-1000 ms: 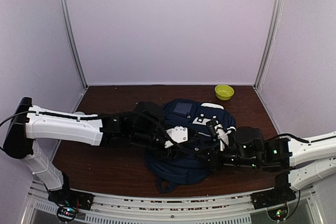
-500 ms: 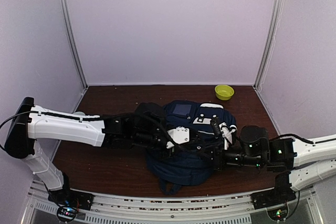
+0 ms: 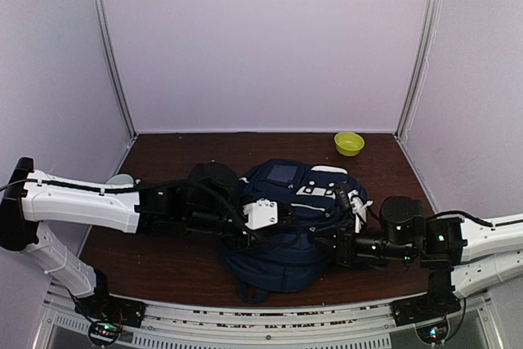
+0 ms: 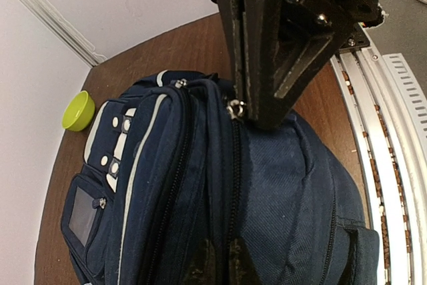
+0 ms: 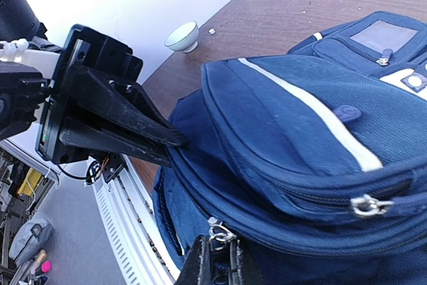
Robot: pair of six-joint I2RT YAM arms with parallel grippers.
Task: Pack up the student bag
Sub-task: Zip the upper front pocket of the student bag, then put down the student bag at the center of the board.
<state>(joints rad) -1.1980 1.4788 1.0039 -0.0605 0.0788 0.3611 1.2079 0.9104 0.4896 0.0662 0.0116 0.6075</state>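
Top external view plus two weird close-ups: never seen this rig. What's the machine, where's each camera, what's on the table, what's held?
Two robot arms are bolted at the near edge of a brown table; each ends in a two-finger gripper. The wide picture comes from a fixed camera above and behind them. The two close-ups come from cameras on the wrists, so each shows its own fingers. On the table lies a navy backpack, with a green bowl at the far right and a pale bowl at the left. The left gripper is closed, seemingly on the fabric edge of the bag beside the zipper. The right gripper seems closed on a zipper pull.
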